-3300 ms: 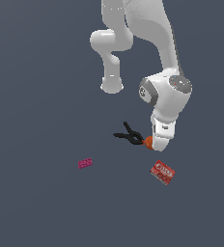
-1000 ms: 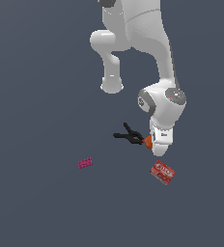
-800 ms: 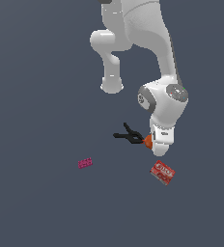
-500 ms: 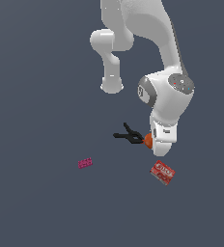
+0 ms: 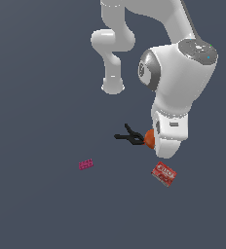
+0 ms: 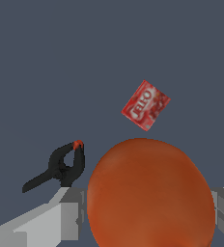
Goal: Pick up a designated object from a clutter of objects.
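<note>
**Orange ball held between the fingers**

Where the wrist view looks down, the orange ball (image 6: 150, 193) fills the space between the two grey fingers (image 6: 68, 212), which press against it on either side, so the gripper (image 6: 147, 212) is clamped on the ball. From the exterior view, the ball (image 5: 149, 138) peeks out beside the white hand, with the black clamp (image 5: 128, 136) just beside it on the exterior view's left. Below lies the flat red box (image 5: 163, 173), near the ball, and the magenta brick (image 5: 85, 164) sits well apart.

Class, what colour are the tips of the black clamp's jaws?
Red-orange tips on the black clamp, clearest in the wrist view.
</note>
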### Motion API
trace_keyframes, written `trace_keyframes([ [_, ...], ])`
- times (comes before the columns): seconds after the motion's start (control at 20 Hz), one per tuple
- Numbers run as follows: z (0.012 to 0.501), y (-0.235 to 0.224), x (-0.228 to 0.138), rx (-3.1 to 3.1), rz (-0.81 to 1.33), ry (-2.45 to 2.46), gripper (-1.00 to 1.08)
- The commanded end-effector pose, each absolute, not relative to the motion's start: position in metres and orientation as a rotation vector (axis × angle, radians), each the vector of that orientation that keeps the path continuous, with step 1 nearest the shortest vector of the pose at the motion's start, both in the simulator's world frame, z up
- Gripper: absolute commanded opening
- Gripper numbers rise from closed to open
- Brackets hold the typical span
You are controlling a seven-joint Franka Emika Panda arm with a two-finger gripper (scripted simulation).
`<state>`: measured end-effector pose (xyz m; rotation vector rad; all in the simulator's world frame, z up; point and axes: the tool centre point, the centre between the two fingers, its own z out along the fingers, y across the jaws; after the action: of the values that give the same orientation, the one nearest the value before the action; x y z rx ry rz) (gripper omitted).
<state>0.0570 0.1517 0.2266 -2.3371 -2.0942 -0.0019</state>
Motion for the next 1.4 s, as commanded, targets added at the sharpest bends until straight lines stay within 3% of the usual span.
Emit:
trace_keyframes([
  [0.0, 0.252, 0.144, 0.068, -2.337, -0.004, -2.095, -1.00],
  [0.7, 0.352, 0.111, 0.119, -2.340, -0.001, -2.094, -1.00],
  [1.35, 0.388, 0.100, 0.139, -2.342, 0.000, -2.094, -1.00],
])
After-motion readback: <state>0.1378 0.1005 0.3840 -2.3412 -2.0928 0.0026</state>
